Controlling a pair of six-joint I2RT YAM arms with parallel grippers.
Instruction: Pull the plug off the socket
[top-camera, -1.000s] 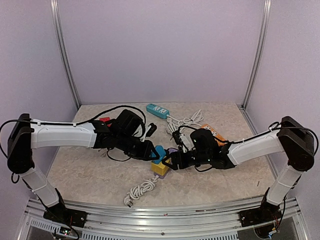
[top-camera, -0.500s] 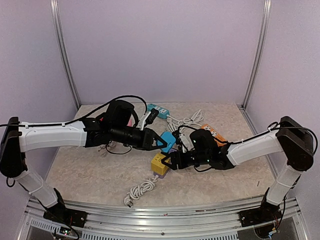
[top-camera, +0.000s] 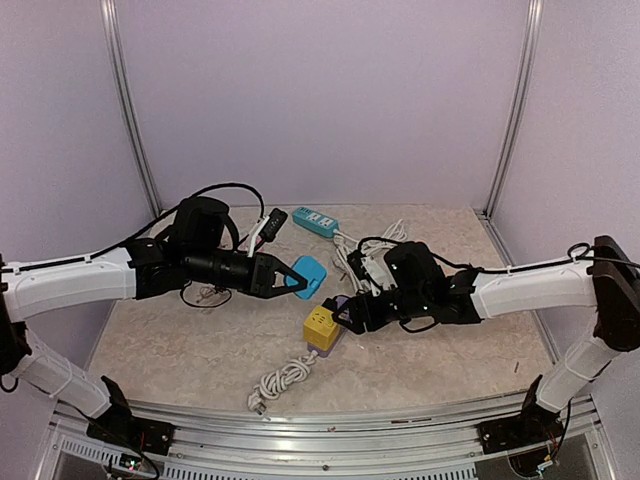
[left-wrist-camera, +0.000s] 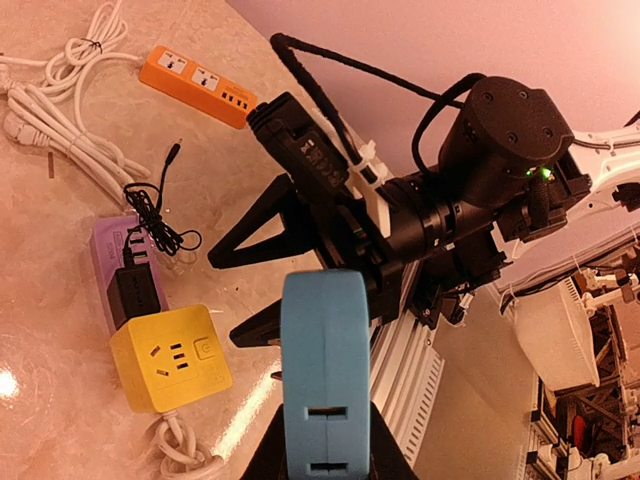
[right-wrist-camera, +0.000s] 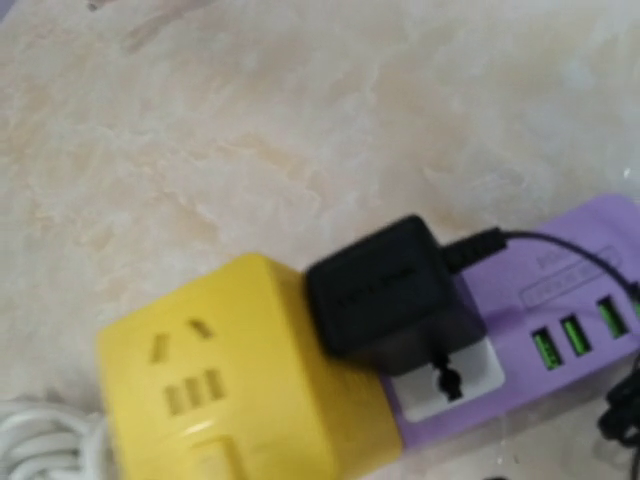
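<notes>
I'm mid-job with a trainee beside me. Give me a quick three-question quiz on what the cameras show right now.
1. True or false: the blue plug sits plugged into the yellow socket cube.
2. Which strip holds the black adapter? A orange, B purple, C teal.
3. Fill in: the left pincer is shut on the ____.

Key: 1 false, it is held clear of the cube. 2 B, the purple strip. 3 blue plug.
</notes>
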